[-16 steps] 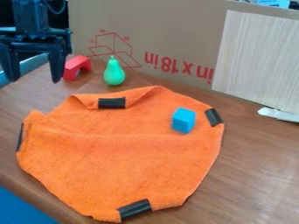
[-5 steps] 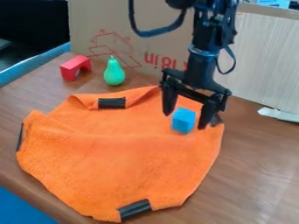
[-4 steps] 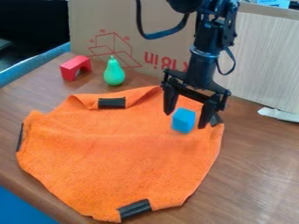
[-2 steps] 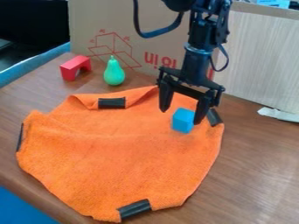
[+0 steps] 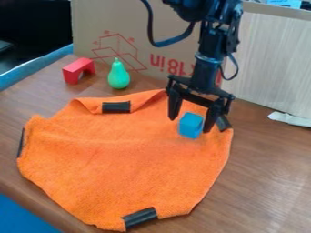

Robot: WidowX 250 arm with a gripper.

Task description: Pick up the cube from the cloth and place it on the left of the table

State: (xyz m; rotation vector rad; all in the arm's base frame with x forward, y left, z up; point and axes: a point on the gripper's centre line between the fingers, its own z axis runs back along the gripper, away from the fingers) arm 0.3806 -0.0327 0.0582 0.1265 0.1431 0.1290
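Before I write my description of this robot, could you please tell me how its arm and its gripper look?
The robot arm is black and jointed, with a thick dark cable looping beside it. The two-finger gripper is black too, its fingers narrowing toward their tips.

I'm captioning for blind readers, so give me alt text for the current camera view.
A robot gripper, jaws open, hangs over a blue cube on a spread orange cloth. Beyond the cloth, a red arch and a green pear stand on a wooden table.

Room over the low orange cloth [image 5: 121, 164]; green pear [image 5: 118, 78], red arch [image 5: 72, 73], cardboard wall [image 5: 115, 18] as obstacles beyond.
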